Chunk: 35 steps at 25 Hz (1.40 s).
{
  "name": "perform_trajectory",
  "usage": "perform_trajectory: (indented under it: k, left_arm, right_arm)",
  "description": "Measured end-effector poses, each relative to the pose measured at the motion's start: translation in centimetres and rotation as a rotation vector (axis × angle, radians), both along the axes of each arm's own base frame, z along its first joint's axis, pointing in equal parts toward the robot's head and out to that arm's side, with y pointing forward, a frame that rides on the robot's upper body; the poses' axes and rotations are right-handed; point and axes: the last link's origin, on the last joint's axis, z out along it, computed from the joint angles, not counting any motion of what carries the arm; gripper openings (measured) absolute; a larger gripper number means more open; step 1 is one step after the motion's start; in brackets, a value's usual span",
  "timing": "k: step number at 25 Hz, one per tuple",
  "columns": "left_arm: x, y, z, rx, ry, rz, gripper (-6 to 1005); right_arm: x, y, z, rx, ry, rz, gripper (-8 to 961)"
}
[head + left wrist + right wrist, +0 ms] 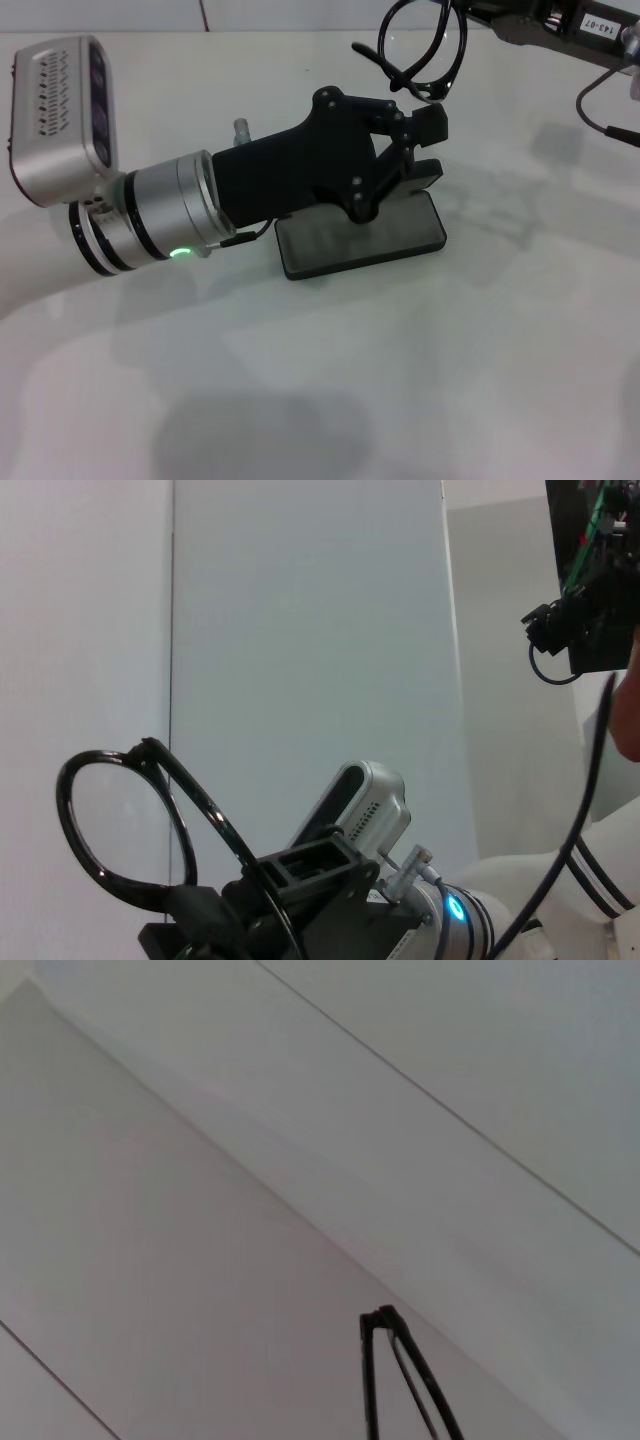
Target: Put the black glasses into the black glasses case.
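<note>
You are looking down at a pale, glossy white surface (pixel 400 380) with soft shadows across it. A white wall (pixel 300 12) runs along the far edge, with a thin dark vertical seam in it.

The black glasses case (pixel 365 240) lies open and flat near the middle of the surface, its ridged grey lining facing up. One end of it is hidden beneath the left arm.

Your left hand (pixel 425 145) reaches in from the left, a black hand on a silver wrist with a green light. It hovers over the far end of the case. Its fingers (pixel 432 122) are spread apart with nothing between them.

The black glasses (pixel 425 50) hang in the air above and beyond the case, near the top of the head view, just past the left hand's fingertips. They touch neither the case nor the surface.

Your right hand (pixel 475 12) enters from the top right corner, where the glasses meet it. Its fingers are nearly shut, holding the glasses. Its wrist view shows white wall, a diagonal seam, and the thin black temple arms (pixel 400 1380).
</note>
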Motion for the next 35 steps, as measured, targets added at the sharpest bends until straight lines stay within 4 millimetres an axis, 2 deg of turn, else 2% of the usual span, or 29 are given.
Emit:
perform_trajectory:
  k: [35]
  left_arm:
    - [1.1,0.5,1.0,0.002,-0.047,-0.036,13]
  right_arm:
    - [0.7,-0.3,-0.7,-0.037,-0.131,0.048,138]
